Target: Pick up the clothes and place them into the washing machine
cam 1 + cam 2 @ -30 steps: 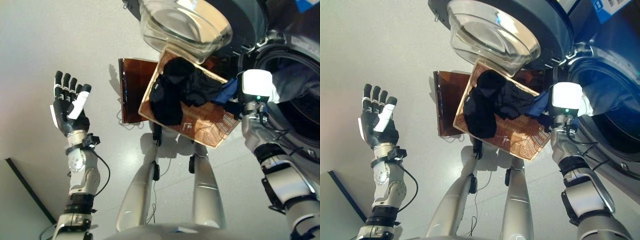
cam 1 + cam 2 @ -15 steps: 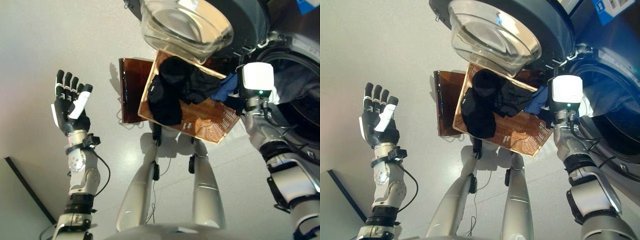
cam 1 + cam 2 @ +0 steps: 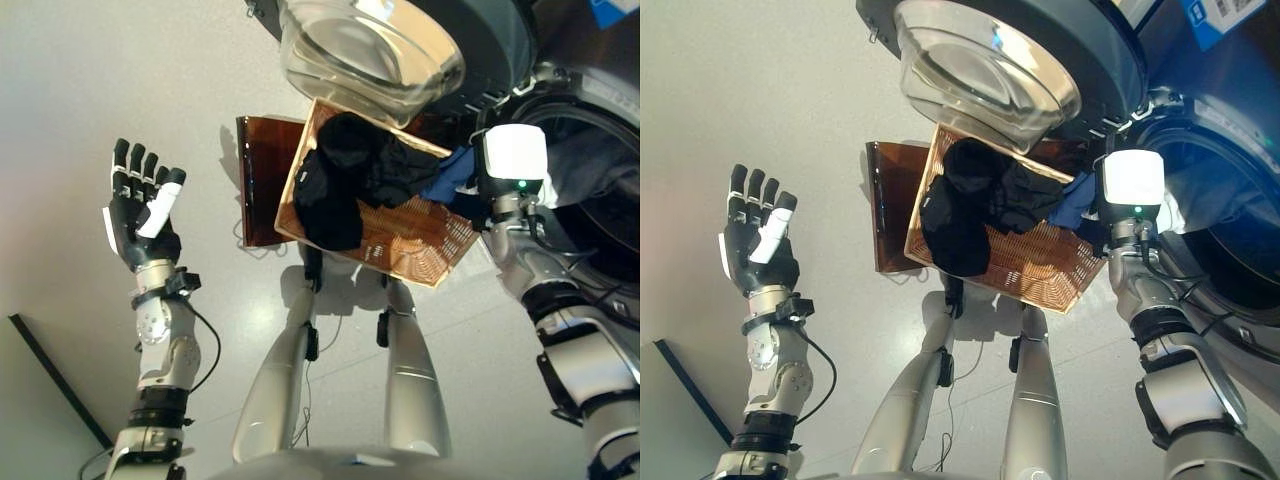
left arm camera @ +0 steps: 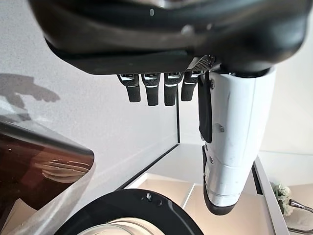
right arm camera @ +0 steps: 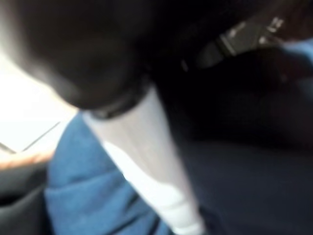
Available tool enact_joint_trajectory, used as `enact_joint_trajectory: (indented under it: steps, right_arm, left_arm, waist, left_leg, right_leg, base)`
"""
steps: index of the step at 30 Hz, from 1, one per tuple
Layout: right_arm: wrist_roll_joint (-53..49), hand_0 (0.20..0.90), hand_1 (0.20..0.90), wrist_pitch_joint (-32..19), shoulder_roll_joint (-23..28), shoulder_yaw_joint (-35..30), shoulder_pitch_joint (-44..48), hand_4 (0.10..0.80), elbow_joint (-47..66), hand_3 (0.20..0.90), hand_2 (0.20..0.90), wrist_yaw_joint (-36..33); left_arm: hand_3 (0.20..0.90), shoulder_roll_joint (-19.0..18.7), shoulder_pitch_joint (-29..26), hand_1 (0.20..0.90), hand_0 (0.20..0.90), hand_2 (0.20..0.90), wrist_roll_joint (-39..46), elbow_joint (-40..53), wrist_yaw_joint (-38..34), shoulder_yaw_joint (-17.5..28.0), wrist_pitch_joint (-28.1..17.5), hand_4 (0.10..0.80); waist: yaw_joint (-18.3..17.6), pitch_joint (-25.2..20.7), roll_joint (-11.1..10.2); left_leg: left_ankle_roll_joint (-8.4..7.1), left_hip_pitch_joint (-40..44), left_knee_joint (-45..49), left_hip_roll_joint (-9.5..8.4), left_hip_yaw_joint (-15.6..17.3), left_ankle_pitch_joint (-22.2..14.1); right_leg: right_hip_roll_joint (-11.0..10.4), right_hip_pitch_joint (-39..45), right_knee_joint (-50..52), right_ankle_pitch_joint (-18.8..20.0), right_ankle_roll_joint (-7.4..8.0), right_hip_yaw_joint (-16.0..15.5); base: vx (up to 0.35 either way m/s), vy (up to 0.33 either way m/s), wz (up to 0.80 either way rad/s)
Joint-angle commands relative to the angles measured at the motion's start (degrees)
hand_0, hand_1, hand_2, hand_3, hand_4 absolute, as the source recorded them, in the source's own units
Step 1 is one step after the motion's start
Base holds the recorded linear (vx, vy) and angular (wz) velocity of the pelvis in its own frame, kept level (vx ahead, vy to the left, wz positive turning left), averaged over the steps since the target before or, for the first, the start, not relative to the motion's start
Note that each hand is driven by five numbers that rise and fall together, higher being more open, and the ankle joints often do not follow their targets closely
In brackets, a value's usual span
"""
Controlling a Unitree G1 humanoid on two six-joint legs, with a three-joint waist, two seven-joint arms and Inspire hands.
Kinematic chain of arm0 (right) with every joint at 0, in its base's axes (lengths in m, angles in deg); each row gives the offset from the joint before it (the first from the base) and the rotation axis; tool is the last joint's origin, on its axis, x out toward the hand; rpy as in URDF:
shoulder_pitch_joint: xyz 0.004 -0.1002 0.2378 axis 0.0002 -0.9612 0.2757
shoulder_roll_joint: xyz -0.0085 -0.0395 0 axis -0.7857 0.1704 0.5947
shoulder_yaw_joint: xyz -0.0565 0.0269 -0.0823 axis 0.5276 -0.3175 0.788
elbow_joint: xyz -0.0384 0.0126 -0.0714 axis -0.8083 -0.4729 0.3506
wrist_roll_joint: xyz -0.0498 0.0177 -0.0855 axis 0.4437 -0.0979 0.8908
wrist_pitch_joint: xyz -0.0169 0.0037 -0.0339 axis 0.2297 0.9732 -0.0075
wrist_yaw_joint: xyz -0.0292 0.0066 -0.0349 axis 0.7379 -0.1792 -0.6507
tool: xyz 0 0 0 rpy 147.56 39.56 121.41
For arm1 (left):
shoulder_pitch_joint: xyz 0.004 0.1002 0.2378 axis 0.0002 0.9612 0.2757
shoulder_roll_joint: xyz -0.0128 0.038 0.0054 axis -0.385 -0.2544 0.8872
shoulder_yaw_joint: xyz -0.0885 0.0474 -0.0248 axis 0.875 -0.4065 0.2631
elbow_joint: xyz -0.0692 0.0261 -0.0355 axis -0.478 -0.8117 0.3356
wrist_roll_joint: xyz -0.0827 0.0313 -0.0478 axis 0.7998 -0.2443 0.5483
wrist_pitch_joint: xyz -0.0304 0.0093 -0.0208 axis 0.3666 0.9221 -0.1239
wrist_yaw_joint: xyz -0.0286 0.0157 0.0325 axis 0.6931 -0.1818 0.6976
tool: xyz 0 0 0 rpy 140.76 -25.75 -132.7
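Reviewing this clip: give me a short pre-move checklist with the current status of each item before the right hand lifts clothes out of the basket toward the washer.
1. Washing machine door open: ok, it is swung out above the basket.
2. Drum opening reachable beside the basket: ok.
3. Clothes in the wicker basket: ok, dark clothes piled there, blue garment at the edge nearest the washer.
4. Right hand gripping the blue garment: cannot tell; its thumb lies against blue cloth, fingers hidden.
5. Left hand out of the way: ok, open and raised, off to the basket's left side.
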Motion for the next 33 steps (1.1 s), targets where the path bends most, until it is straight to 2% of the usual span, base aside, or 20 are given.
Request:
enact_joint_trajectory:
  steps: [1, 5, 6, 7, 24, 33]
  right_arm:
    - [-0.96, 0.2, 0.2, -1.8, 2.81, 1.61, 5.67, 0.3, 5.06, 0.2, 0.2, -4.86]
    - [-2.04, 0.211, 0.211, -1.23, 2.12, 1.52, 7.35, 0.308, 3.11, 0.211, 0.211, -4.85]
    - [-2.66, 0.433, 0.433, -1.19, 1.82, 1.25, 7.54, 0.467, 3.24, 0.433, 0.433, -4.65]
    - [-3.42, 0.9, 0.9, -0.93, 1.28, 0.27, 7.46, 0.8, 3.15, 0.9, 0.9, -5.46]
    - [-4.02, 0.9, 0.9, 1.04, 0.19, -3.17, 4.81, 0.8, 3.26, 0.9, 0.9, -7.69]
    - [-4.36, 0.9, 0.9, 0.38, -1.06, -3.53, 3.26, 0.8, 4.27, 0.9, 0.9, -7.99]
  left_arm:
    - [0.9, -4.17, 2.0, 0.9, 0.9, 0.9, 0.22, 3.99, 0.48, 3.62, -7.6, 0.8]
    - [0.9, -4.16, 2.2, 0.9, 0.9, 0.9, 0.53, 4.0, 0.55, 3.52, -7.58, 0.8]
    - [0.9, -4.15, 2.28, 0.9, 0.9, 0.9, 0.52, 4.04, 0.41, 3.65, -7.55, 0.8]
    - [0.9, -4.0, 2.3, 0.9, 0.9, 0.9, 0.45, 4.16, 0.28, 3.82, -7.52, 0.8]
    - [0.9, -3.81, 3.05, 0.9, 0.9, 0.9, 0.15, 4.56, -0.06, 4.38, -7.31, 0.8]
    - [0.9, -3.74, 2.93, 0.9, 0.9, 0.9, -0.18, 4.91, -0.76, 4.23, -7.44, 0.8]
  waist:
    - [1.18, -4.4, -1.55]
    - [1.47, -4.38, -1.41]
    - [1.46, -4.35, -1.4]
    - [1.45, -4.32, -1.31]
    - [1.39, -4.5, -1.21]
    - [1.27, -4.4, -1.34]
  left_leg:
    - [-5.35, 1.39, -0.5, -0.63, 0.3, -5.06]
    - [-5.41, 1.27, -0.5, -0.64, 0.37, -4.94]
    - [-5.44, 1.26, -0.5, -0.63, 0.36, -4.9]
    - [-5.43, 1.24, -0.5, -0.65, 0.32, -4.87]
    - [-5.31, 1.43, -0.5, -0.76, 0.34, -5.21]
    - [-5.24, 1.48, -0.5, -0.61, 0.5, -5.16]
  right_leg:
    - [-1.02, 1.88, -7.3, 0.59, 1.3, -1.08]
    - [-1.12, 1.78, -7.22, 0.71, 1.27, -1.17]
    - [-1.1, 1.76, -7.23, 0.74, 1.26, -1.14]
    - [-1.08, 1.78, -7.2, 0.72, 1.25, -1.13]
    - [-1.18, 2.1, -7.4, 0.72, 1.36, -1.25]
    - [-1.13, 1.99, -7.2, 0.57, 1.33, -1.16]
  base:
    - [0.0, 0.0, 0.0]
    - [0.0, 0.0, 0.0]
    - [0.0, 0.0, 0.0]
    - [0.0, 0.0, 0.0]
    - [0.001, 0.001, 0.0]
    - [0.001, 0.001, 0.0]
